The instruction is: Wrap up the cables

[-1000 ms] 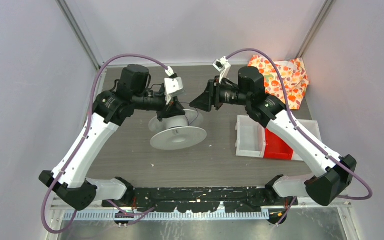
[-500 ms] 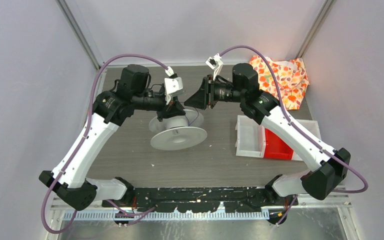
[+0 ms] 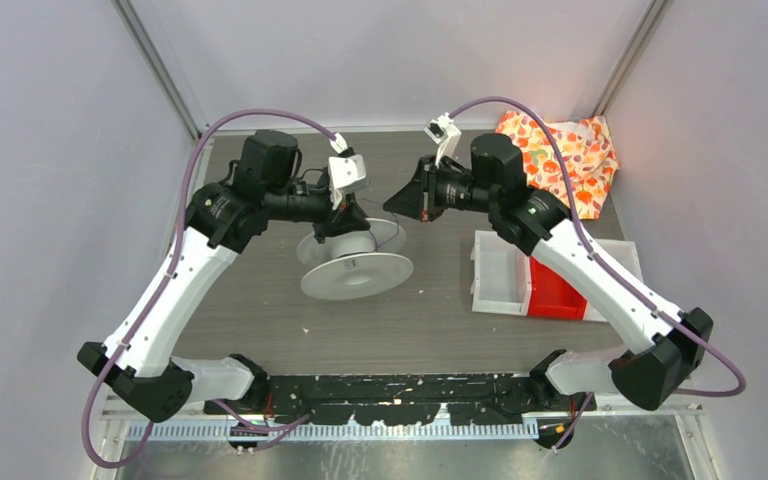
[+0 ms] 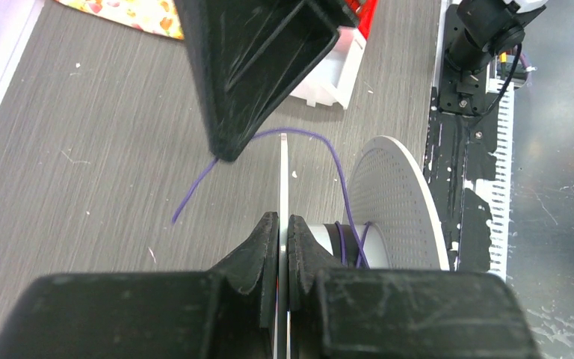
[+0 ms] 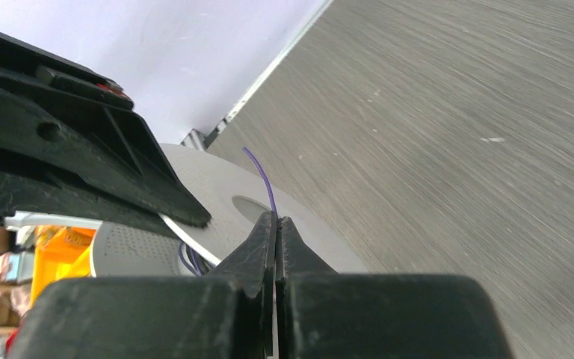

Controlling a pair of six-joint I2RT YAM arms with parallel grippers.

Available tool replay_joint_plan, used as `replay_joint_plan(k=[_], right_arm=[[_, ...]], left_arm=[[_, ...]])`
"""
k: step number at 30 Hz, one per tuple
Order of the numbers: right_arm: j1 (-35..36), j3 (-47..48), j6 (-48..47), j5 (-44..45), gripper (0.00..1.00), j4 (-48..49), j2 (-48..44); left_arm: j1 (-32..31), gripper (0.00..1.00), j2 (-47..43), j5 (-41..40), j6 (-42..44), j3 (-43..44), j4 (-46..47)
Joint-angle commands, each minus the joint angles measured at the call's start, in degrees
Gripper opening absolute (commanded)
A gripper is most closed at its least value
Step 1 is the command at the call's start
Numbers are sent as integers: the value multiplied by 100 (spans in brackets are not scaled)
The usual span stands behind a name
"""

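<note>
Cable (image 5: 265, 182): thin purple thread (curling past the tips) pinched in the closed jaws of the right gripper (image 5: 275, 218); left gripper (image 4: 284, 221) clamps the spool (image 4: 396, 202) flange.

A grey wood-grain table (image 3: 290, 320) sits between pale walls (image 3: 50, 150), with a metal post (image 3: 160, 65) rising at 11 o'clock. A cloth (image 3: 582, 150) printed with orange and red flowers lies crumpled in the 1 o'clock corner. At 3 o'clock a white bin (image 3: 498, 272) and a red bin (image 3: 552, 292) stand side by side, touching. Near the middle is a white spool (image 3: 355, 277), tipped, its wide disc facing 6 o'clock. There a scuffed black strip (image 3: 400, 385) runs along the edge.
</note>
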Motion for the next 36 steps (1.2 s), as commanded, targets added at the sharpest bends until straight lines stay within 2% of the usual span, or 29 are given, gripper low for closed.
replay_joint_plan(k=[1,7,12,18,20,28,36], right_arm=[[-63,-326,-34,1063,0,-211,-739],[-83,-1195,400,1875,1,-63,-1466],[-83,-1835,804,2345,1,-28,-1996],[-79,-2423,987,2111,0,471,-2458],[-78,-2598,1010,2020,0,762,-2574],[-74,-3033,772,2354,1,1425,-3038],[-83,-3190,366,2600,0,1395,-3449]], left_arm=[[19,0,-272,-61,-71,-13,460],[128,0,-315,83,-497,-100,771],[517,0,-226,402,-1631,-289,1480],[1047,0,138,1147,-3471,-396,2325],[1209,0,205,1465,-4527,-704,3080],[2012,0,866,2373,-8824,-2179,7327],[2161,0,1851,2409,-11443,-2643,9744]])
